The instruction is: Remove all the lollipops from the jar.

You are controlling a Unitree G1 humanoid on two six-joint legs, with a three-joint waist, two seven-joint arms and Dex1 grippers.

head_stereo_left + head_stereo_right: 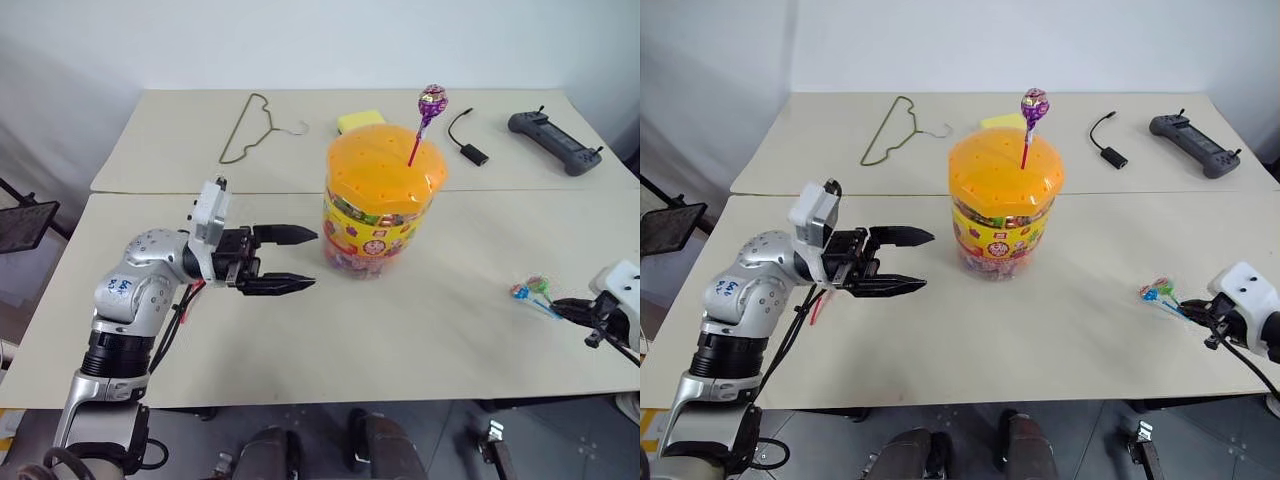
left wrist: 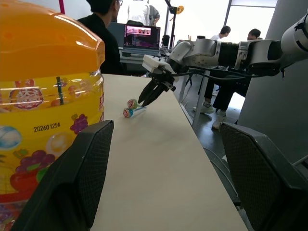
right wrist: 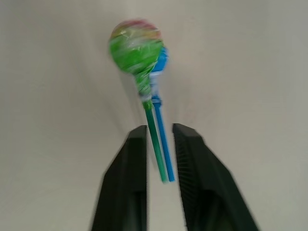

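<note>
The jar [image 1: 375, 235], a clear tub with a domed orange lid [image 1: 385, 170] and a yellow label, stands mid-table. A purple lollipop [image 1: 432, 100] sticks up from a hole in the lid. My left gripper [image 1: 313, 260] is open, level with the jar's label and just to its left, not touching it. A green lollipop [image 3: 135, 48] and a blue lollipop [image 3: 162, 60] lie side by side on the table near the right edge. My right gripper [image 3: 160, 129] is low over them, its fingers slightly apart with both sticks lying in the gap.
At the back of the table lie a wire hanger [image 1: 255, 125], a yellow sponge block [image 1: 360, 121], a black cable adapter [image 1: 467, 140] and a dark controller [image 1: 555, 140]. A seam [image 1: 200, 193] runs across between the two tabletops. People [image 2: 103, 29] sit beyond the table.
</note>
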